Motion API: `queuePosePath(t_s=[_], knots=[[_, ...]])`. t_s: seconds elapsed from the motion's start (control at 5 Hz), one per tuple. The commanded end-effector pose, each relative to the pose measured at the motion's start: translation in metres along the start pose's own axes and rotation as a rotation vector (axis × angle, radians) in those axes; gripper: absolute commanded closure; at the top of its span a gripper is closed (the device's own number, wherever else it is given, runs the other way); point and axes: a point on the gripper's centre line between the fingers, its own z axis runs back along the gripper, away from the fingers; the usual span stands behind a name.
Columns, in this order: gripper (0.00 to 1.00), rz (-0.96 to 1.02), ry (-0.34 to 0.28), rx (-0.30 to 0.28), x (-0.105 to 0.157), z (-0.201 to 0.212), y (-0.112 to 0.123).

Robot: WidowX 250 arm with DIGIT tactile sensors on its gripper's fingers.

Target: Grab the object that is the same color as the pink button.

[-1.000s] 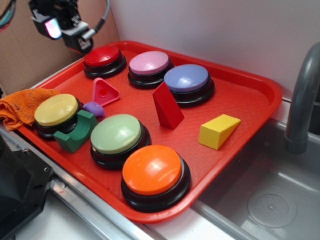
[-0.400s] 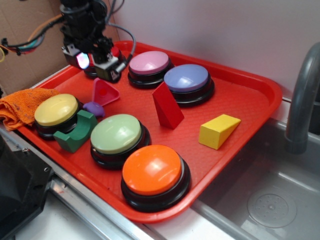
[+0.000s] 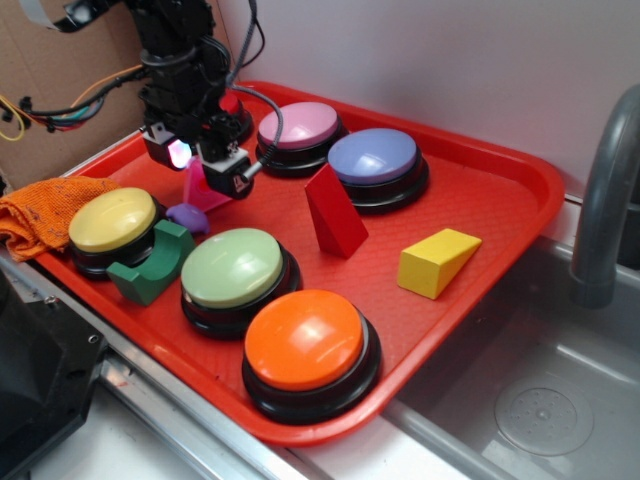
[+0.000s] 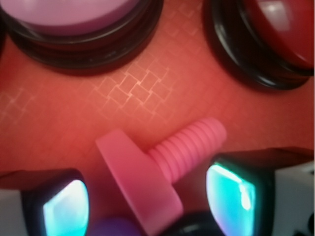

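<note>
Directly under the pincer (image 3: 205, 165), the pink object (image 3: 197, 190) is lying on the red tray (image 3: 480, 190), and only part of it is showing in the exterior view because the black arm is covering the rest. From the wrist camera, the pink object (image 4: 147, 172) is appearing as a flat pink plate with a ribbed peg sticking out of it, so here it is looking more like a bolt than a triangle. It is sitting between the two fingers, whose pads (image 4: 229, 196) are glowing blue-green. The jaws are standing wide, one on each side of the piece, and I cannot tell if either pad is touching it.

Just beyond the pincer, the pink button (image 3: 298, 128) is standing on its black base, and in the wrist view the pink button (image 4: 69, 12) is filling the upper left corner. Beside it, partly hidden behind the arm, the red button (image 3: 232, 108) is standing. Near the pincer, on the side toward the front of the tray, a small purple blob (image 3: 187, 217) is lying just beside the pink piece. Further off to the side, the red wedge (image 3: 334, 212) is standing upright on the tray, well apart from the pincer.
</note>
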Motion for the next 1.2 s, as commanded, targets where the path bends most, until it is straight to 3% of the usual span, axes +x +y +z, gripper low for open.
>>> queuePosePath(t_s=[0.0,0.6,1.0], knots=[[1.00,0.029,-0.016,0.047,0.004,-0.007,0.003],[1.00,0.077,-0.018,0.055,0.005,0.010,0.011],[1.00,0.082,-0.049,-0.010,0.012,0.056,0.009]])
